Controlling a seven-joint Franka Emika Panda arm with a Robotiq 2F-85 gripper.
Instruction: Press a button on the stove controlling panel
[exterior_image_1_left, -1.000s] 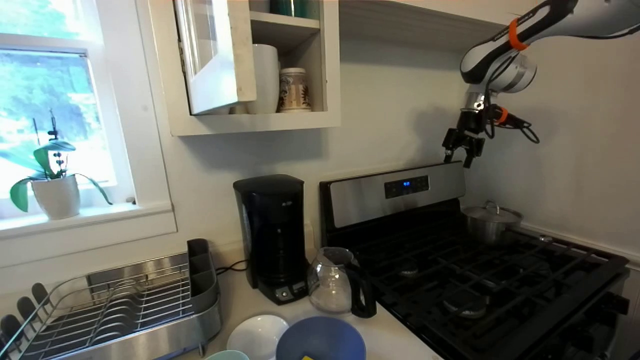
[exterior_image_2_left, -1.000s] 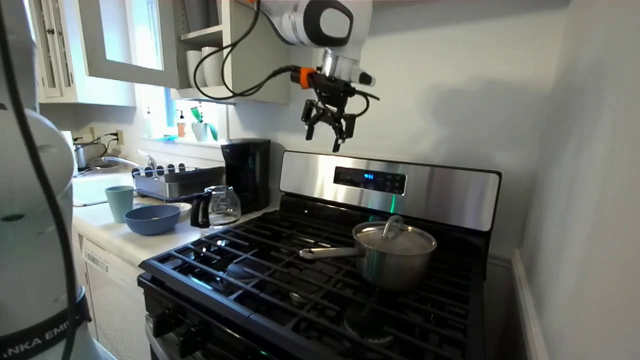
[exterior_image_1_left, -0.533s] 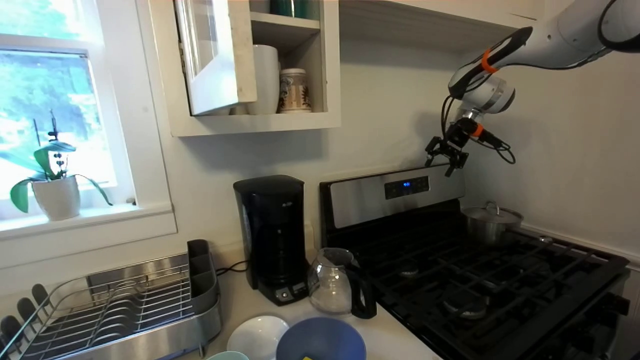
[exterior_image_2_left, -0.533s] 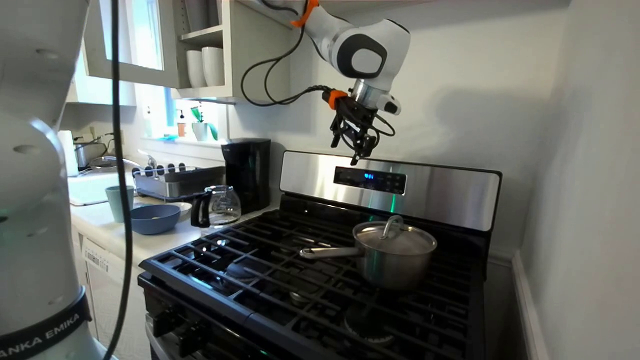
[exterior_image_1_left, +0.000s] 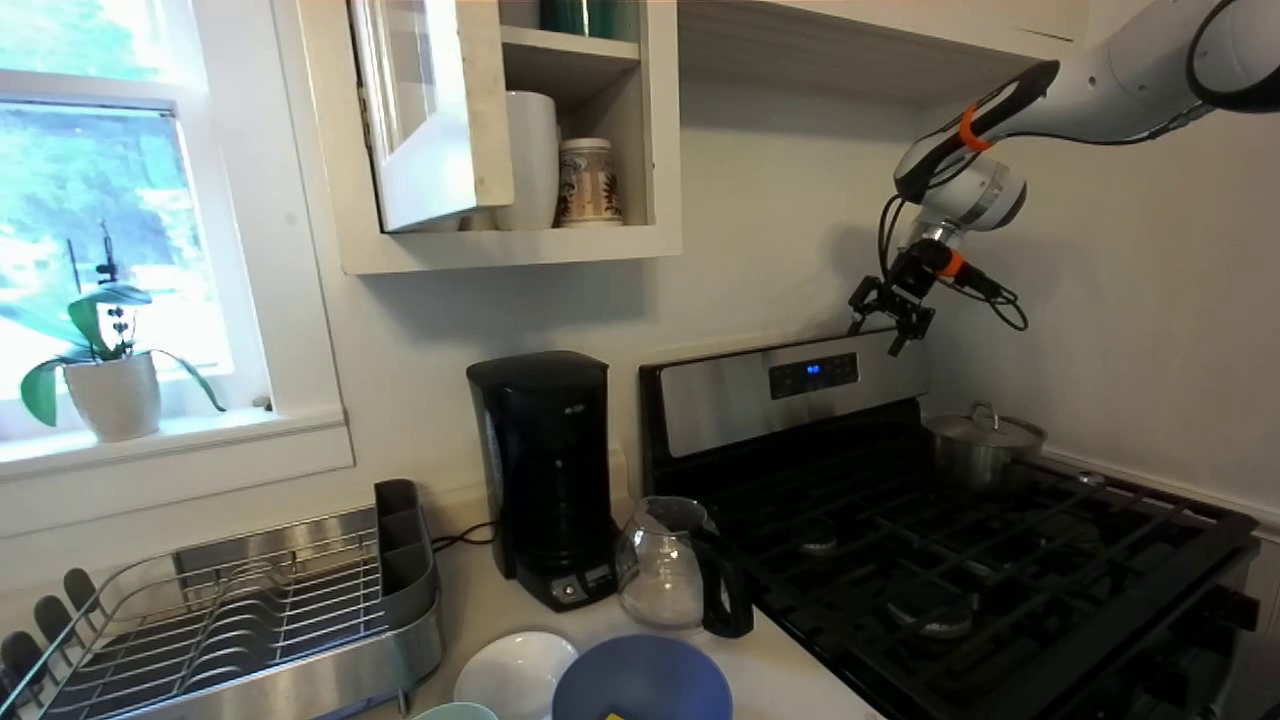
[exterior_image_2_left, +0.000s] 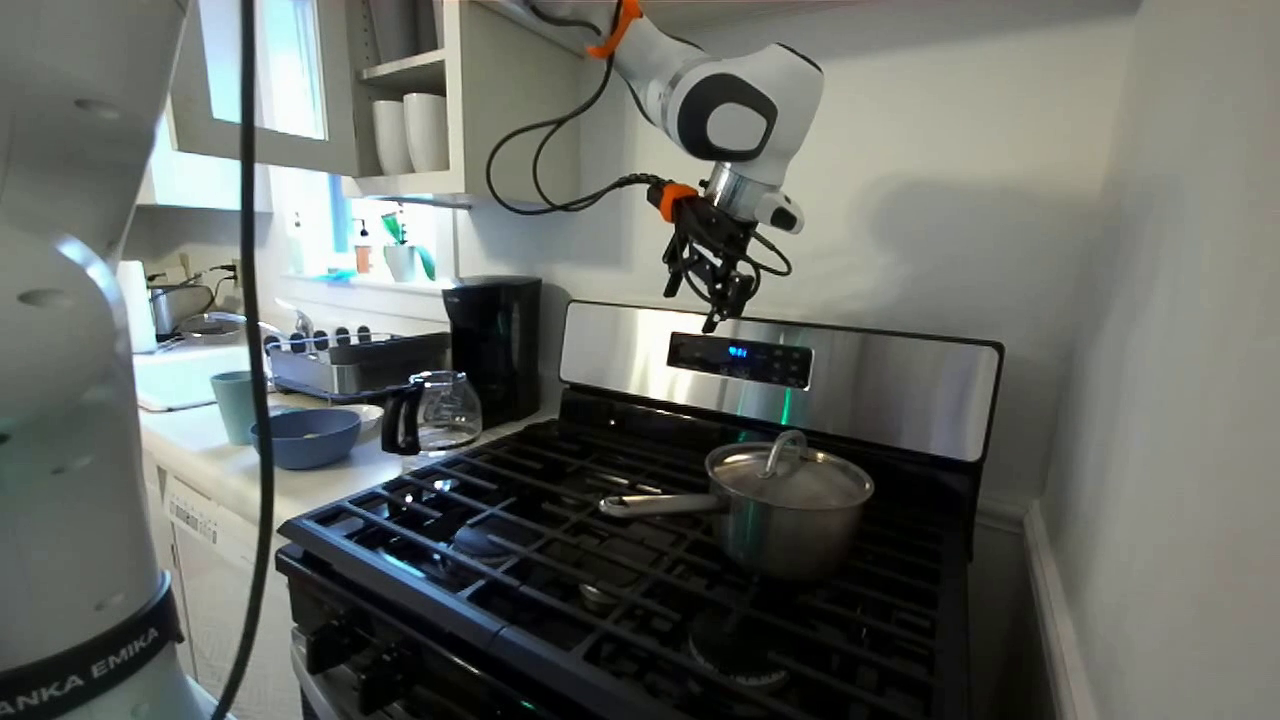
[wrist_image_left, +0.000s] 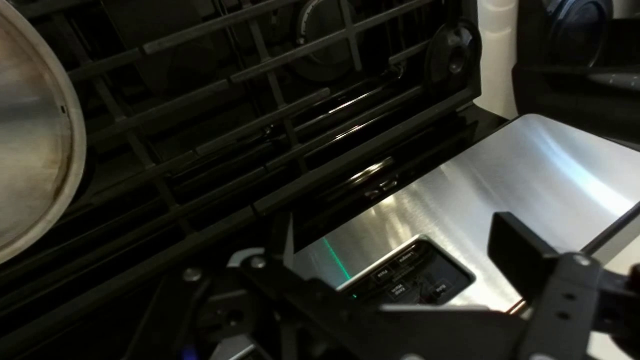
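The stove controlling panel is a stainless-steel upright strip (exterior_image_1_left: 720, 400) at the back of the stove (exterior_image_1_left: 1000, 580); it shows in both exterior views (exterior_image_2_left: 890, 400). Its dark central patch with a blue-lit display (exterior_image_2_left: 740, 360) is uncovered there. In the wrist view the steel strip (wrist_image_left: 480, 180) lies below the jaws, and the dark patch with labelled buttons (wrist_image_left: 425, 272) shows between the fingers, partly hidden by the gripper. My gripper (exterior_image_2_left: 690, 310) is open and empty, tilted, near the panel's top edge; it also shows in an exterior view (exterior_image_1_left: 874, 340). No contact with the panel is visible.
A lidded steel pot (exterior_image_2_left: 790, 520) stands on the grates, its handle pointing sideways. A black coffee maker (exterior_image_1_left: 545, 470), a glass carafe (exterior_image_1_left: 665, 570) and a blue bowl (exterior_image_1_left: 642, 680) are beside the stove. The open cabinet (exterior_image_1_left: 590, 240) hangs above the counter.
Over the last second my gripper has tilted and come lower, moving closer to the panel's dark patch. In the last half second it has barely moved. It stays open.
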